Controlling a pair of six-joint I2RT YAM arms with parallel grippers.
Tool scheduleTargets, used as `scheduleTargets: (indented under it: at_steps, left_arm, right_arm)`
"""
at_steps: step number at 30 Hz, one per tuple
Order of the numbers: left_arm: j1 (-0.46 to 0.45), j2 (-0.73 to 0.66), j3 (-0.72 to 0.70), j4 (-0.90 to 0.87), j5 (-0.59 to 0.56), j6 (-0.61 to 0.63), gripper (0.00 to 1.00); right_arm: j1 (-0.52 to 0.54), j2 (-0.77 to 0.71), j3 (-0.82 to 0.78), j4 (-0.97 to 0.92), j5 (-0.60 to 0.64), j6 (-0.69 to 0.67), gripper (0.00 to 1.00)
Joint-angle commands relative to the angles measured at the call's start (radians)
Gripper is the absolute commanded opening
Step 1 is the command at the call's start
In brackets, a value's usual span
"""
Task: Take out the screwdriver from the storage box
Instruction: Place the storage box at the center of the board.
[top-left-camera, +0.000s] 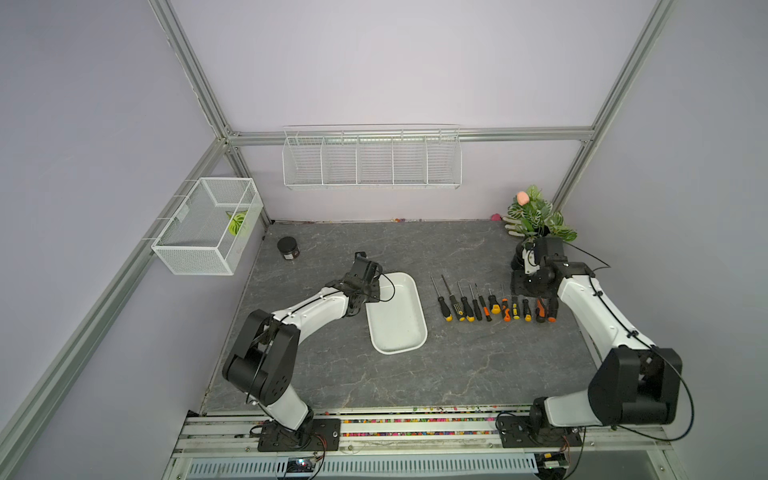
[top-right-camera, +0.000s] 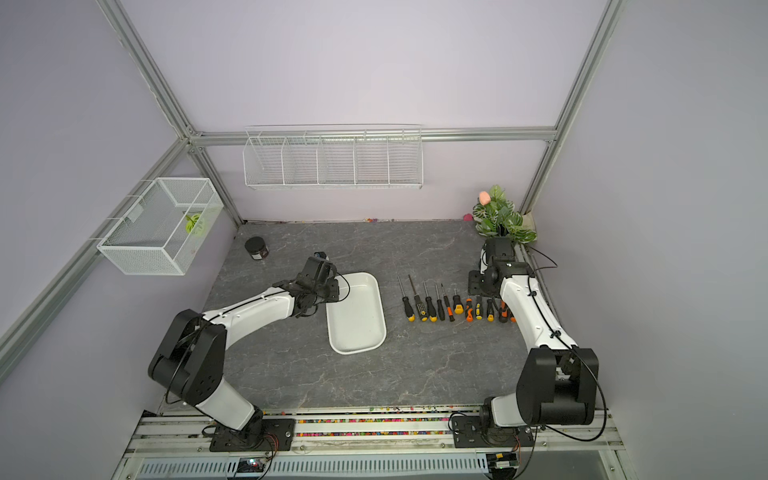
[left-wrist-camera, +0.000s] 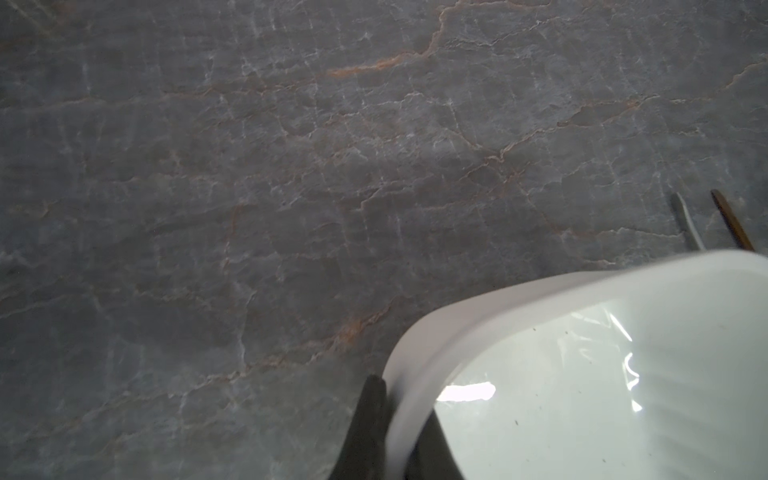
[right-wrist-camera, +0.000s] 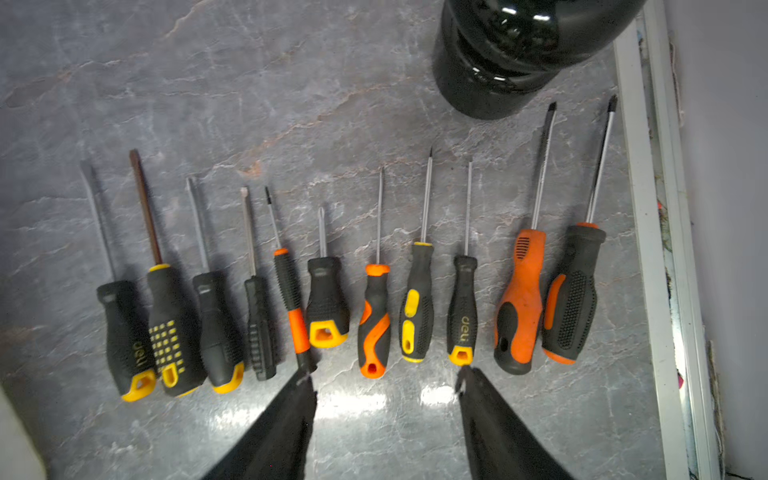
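Storage box (top-left-camera: 376, 332) was empty, rim pinched in left claw (left-wrist-camera: 399, 407). Right claw (right-wrist-camera: 384, 376) gaped empty; straight lift was advisable, screwdrivers (right-wrist-camera: 374, 324) just ahead.

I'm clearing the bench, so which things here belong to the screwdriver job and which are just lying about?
Job: storage box, left end effector gripping its rim, screwdrivers, right end effector open.
Lying about: black jar, mesh basket, wire rack, potted plant.

The left arm (top-left-camera: 316, 309) and right arm (top-left-camera: 586, 307) match: glossy white link shells between bulky matte-black joint housings, with thin black cables clipped along the shells. Each is mounted on a black bolted base plate (top-left-camera: 328, 428) with red wires beside it. The right pincer (right-wrist-camera: 384, 380) has tapered black fingers (right-wrist-camera: 286, 428).
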Motion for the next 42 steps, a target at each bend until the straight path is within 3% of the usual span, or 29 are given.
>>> scheduleTargets:
  at_steps: [1, 13, 17, 19, 34, 42]
  left_arm:
    - [0.000, 0.090, 0.095, -0.041, -0.002, 0.027, 0.00]
    - [-0.014, 0.294, 0.287, -0.146, -0.046, 0.078, 0.00]
    - [-0.018, 0.300, 0.286, -0.158, -0.064, 0.080, 0.00]
    - [-0.018, 0.289, 0.279, -0.162, -0.072, 0.079, 0.01]
    - [-0.062, 0.018, 0.237, -0.212, -0.146, 0.084, 0.48]
    - [-0.066, -0.229, 0.054, -0.116, -0.187, 0.028, 0.62]
  right_arm:
    - [0.006, -0.058, -0.055, 0.034, -0.088, -0.012, 0.61]
    - [0.023, -0.164, -0.246, 0.228, -0.215, -0.016, 0.74]
    - [0.026, -0.192, -0.276, 0.290, -0.228, -0.004, 0.97]
    - [0.027, -0.199, -0.283, 0.305, -0.229, 0.001, 0.98]
    - [0.037, -0.340, -0.340, 0.361, -0.158, -0.016, 0.99]
    - [0.037, -0.424, -0.447, 0.528, -0.017, 0.038, 0.99]
